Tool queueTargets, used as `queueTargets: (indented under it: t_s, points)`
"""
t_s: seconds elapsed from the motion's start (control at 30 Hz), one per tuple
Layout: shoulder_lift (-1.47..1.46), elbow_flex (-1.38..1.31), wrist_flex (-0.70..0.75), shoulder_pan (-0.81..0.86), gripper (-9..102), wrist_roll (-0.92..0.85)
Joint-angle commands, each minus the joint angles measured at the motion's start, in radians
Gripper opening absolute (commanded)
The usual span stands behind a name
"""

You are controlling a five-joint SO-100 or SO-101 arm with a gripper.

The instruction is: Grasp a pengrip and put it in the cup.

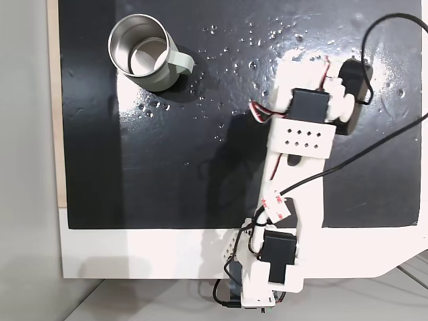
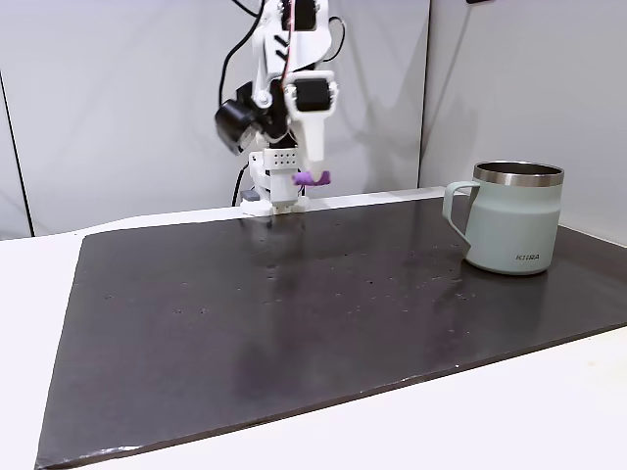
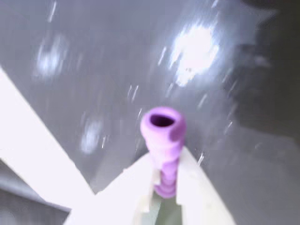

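The purple pengrip (image 3: 163, 136) is pinched between two white fingers (image 3: 136, 187), its open end pointing toward the wrist camera. In a fixed view my gripper (image 2: 313, 176) hangs well above the black mat, shut on the pengrip (image 2: 312, 178) near the arm's base. The cup (image 2: 514, 230) stands upright at the mat's right side, handle toward the arm, far from the gripper. From above, the cup (image 1: 168, 78) sits at the mat's top left, its steel inside showing nothing in it. The arm (image 1: 301, 137) hides the gripper there.
A black mat (image 1: 167, 174) covers most of the white table (image 1: 134, 254). Black cables (image 1: 394, 134) loop to the right of the arm. Open mat (image 2: 294, 313) lies between arm and cup. A grey wall stands behind the arm's base.
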Motion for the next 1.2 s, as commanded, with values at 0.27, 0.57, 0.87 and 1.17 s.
queueTargets:
  t_s: [0.27,0.57,0.87,1.17]
  points:
    - [-0.051,-0.367,0.015,-0.373,0,0.252]
    - [-0.314,-0.724,0.0,-0.469,0,0.316]
    - [-0.466,-0.9,-0.054,-0.568,0,0.262]
    - [-0.497,-0.937,-0.031,-0.604,6,0.23]
